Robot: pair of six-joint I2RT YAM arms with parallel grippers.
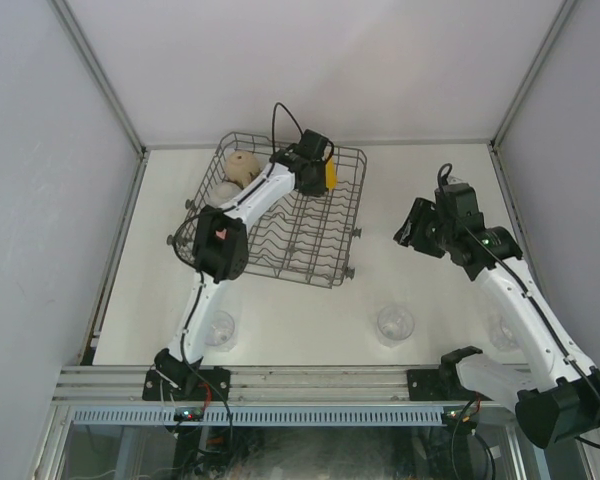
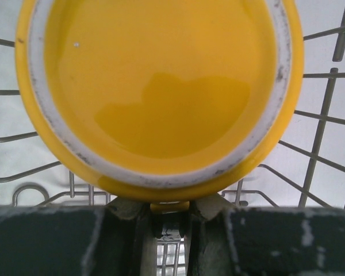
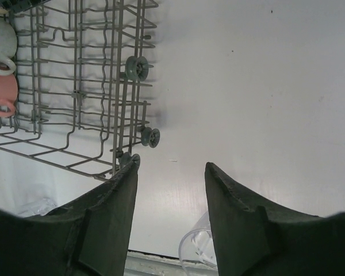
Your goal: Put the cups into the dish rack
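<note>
The dark wire dish rack (image 1: 332,268) stands at the back left of the table. My left gripper (image 1: 318,168) reaches into its far side and is shut on a yellow mug (image 1: 330,177). In the left wrist view the yellow mug (image 2: 161,80) fills the picture, its edge pinched between the fingers (image 2: 123,215) above the rack's wires (image 2: 328,115). A tan mug (image 1: 243,165) and a white mug (image 1: 226,192) sit in the rack's far left corner. My right gripper (image 1: 405,236) hangs open and empty over the table right of the rack. A pink cup (image 3: 0,95) lies in the rack.
Three clear glass tumblers stand along the near edge: one at the left (image 1: 220,328), one in the middle (image 1: 395,322), one at the right (image 1: 502,330). A clear tumbler (image 3: 196,250) shows below my right gripper (image 3: 172,163). Rack wheels (image 3: 150,137) stick out sideways.
</note>
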